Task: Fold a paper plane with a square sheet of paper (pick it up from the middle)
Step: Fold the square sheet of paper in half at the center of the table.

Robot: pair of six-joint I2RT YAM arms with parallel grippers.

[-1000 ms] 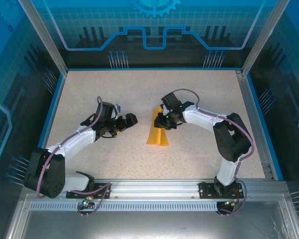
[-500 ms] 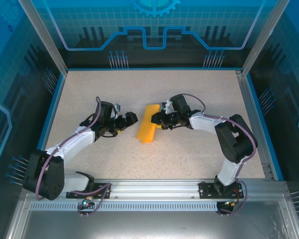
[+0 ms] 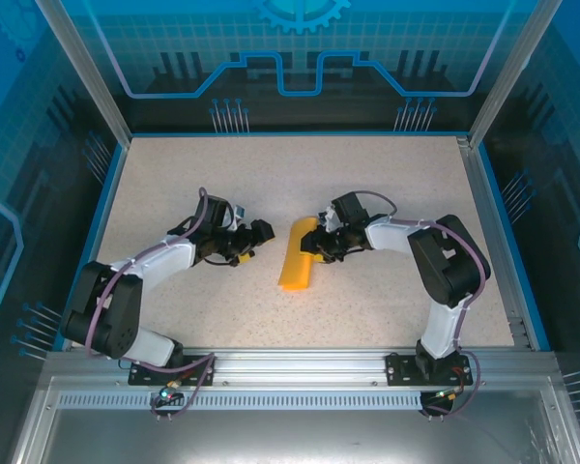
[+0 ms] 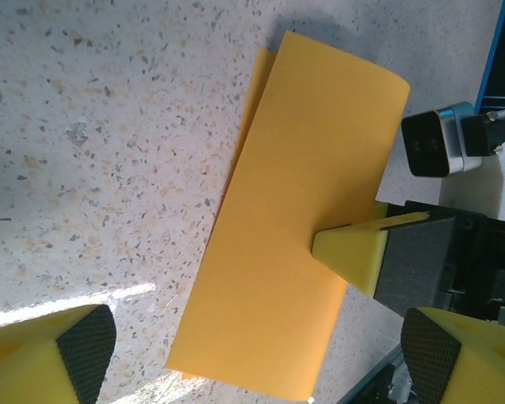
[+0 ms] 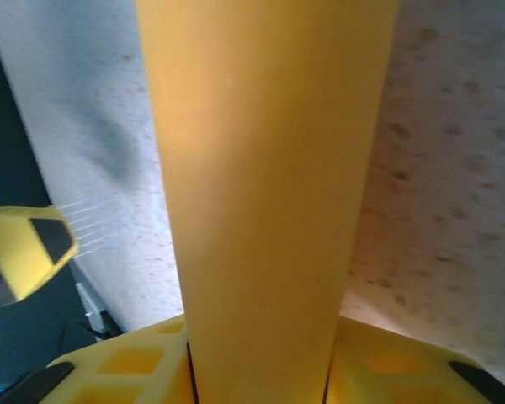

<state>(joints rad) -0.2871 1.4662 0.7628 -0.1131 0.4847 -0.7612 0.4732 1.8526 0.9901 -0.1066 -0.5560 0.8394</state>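
The square sheet of paper (image 3: pixel 297 255) is folded into a narrow orange strip lying lengthwise on the table's middle. My right gripper (image 3: pixel 316 244) sits at its upper right edge, partly open around it. In the right wrist view the paper (image 5: pixel 265 168) runs up from between the two yellow fingers (image 5: pixel 109 370). My left gripper (image 3: pixel 258 236) is just left of the strip, open and holding nothing. In the left wrist view the paper (image 4: pixel 286 219) lies ahead of its wide-spread fingertips (image 4: pixel 84 349), and the right gripper's finger (image 4: pixel 349 252) rests on the strip's right edge.
The speckled table (image 3: pixel 174 184) has a blue rim (image 3: pixel 104 208) on the left and right, and an aluminium rail (image 3: pixel 300 365) along the near edge. Transparent blue walls enclose the cell.
The right gripper has brought the paper down flatter onto the table and shifted it slightly right. The left gripper has moved right, closer to the strip, with its elbow drawn in.
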